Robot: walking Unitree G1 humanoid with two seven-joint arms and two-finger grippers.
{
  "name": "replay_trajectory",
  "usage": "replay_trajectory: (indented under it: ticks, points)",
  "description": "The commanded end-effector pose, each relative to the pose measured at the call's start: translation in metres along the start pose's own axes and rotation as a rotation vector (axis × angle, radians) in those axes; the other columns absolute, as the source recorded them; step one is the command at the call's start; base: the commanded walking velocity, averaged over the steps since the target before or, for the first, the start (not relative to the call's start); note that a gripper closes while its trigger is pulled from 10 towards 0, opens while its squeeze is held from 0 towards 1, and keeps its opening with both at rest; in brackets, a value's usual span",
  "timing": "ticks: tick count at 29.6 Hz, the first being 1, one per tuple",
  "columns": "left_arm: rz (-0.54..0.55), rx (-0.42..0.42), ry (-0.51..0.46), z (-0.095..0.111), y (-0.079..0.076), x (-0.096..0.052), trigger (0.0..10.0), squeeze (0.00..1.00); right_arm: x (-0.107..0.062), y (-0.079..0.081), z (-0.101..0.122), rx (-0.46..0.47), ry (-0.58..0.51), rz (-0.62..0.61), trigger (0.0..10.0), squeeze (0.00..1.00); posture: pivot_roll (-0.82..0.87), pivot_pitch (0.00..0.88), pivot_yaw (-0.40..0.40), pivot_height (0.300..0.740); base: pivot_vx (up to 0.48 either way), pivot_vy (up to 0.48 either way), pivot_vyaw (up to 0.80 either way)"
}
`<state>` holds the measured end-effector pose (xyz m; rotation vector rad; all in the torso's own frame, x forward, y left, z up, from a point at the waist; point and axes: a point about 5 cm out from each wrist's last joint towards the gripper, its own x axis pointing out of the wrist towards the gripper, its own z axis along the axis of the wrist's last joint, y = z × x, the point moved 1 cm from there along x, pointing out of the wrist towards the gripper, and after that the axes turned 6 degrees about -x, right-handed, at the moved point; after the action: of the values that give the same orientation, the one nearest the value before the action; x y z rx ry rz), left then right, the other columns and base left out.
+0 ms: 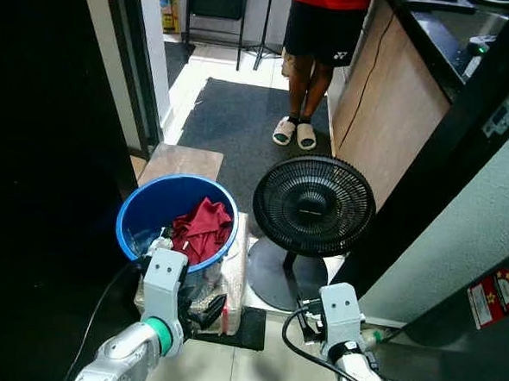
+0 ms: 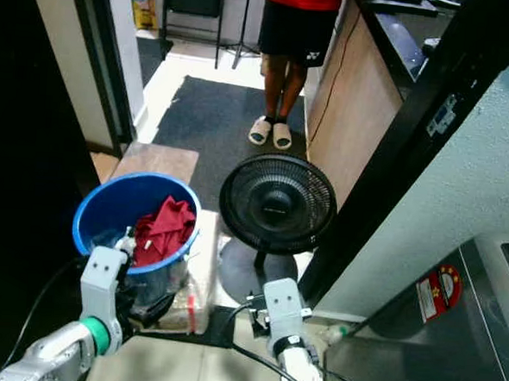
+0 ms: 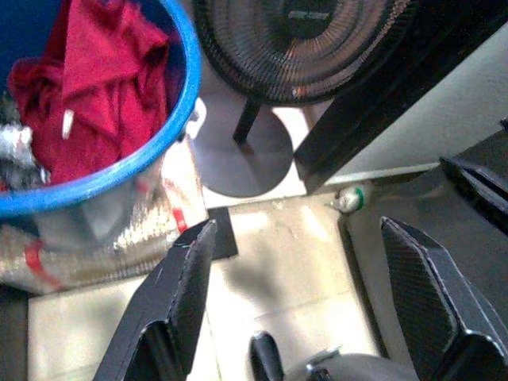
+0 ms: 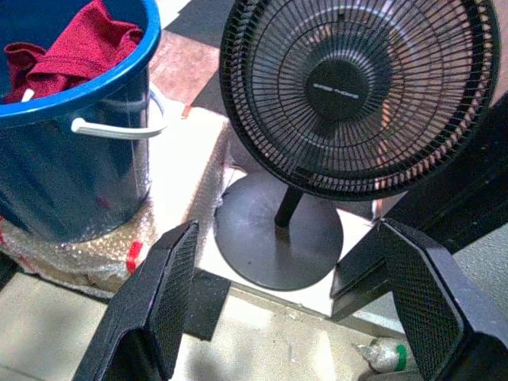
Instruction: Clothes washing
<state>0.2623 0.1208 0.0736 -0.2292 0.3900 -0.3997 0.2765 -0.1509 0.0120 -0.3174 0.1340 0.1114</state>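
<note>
My head views are sharp and unevenly lit, daylight falling on the pale tiles beyond the mat [image 1: 242, 112]. The far left is black shadow. The left wrist picture is soft and slightly blurred around the bucket [image 3: 178, 111]; the right wrist one is crisp, with the fan [image 4: 357, 95] well lit.

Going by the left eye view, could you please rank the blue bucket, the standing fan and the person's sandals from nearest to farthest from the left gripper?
From the left gripper, low on the robot's left:
1. Blue bucket, holding red clothes, directly ahead of the gripper.
2. Black fan, further off to the right.
3. Person's sandals, far back on the dark mat.
</note>
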Motion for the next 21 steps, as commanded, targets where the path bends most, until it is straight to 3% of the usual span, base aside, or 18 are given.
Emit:
replay_trajectory:
  ticks: [1,3,7,13,14,16,21]
  points:
    - [0.000,0.017,0.025,-0.007,0.000,0.001,10.0,0.00,-0.004,-0.004,-0.005,0.011,0.017,-0.021,10.0,0.00,-0.03,0.048,0.059,0.740,0.000,0.000,0.00]
    - [0.013,0.022,0.020,-0.007,-0.001,0.003,10.0,0.00,-0.005,-0.005,-0.006,0.010,0.017,-0.024,10.0,0.00,-0.03,0.049,0.060,0.740,0.000,0.000,0.00]
    - [0.068,0.143,-0.020,-0.003,0.000,0.011,10.0,0.00,-0.007,-0.011,-0.004,0.009,0.003,-0.057,10.0,0.00,-0.06,0.051,0.082,0.740,0.000,0.000,0.00]
    - [0.090,0.178,-0.057,0.002,0.002,0.016,10.0,0.00,-0.005,-0.012,0.004,0.029,-0.021,-0.093,10.0,0.00,-0.06,0.053,0.084,0.740,0.000,0.000,0.00]
    - [0.105,0.197,-0.061,0.006,0.007,0.016,10.0,0.00,-0.001,-0.004,0.012,0.048,-0.040,-0.101,10.0,0.00,-0.04,0.042,0.095,0.740,0.000,0.000,0.00]
    - [0.105,0.197,-0.061,0.006,0.007,0.016,10.0,0.00,-0.001,-0.004,0.012,0.048,-0.040,-0.101,10.0,0.00,-0.04,0.042,0.095,0.740,0.000,0.000,0.00]
    - [0.194,0.256,-0.058,0.019,0.032,0.019,10.0,0.00,0.009,0.021,0.035,0.085,-0.106,-0.041,10.0,0.00,-0.01,0.041,0.093,0.740,0.000,0.000,0.00]
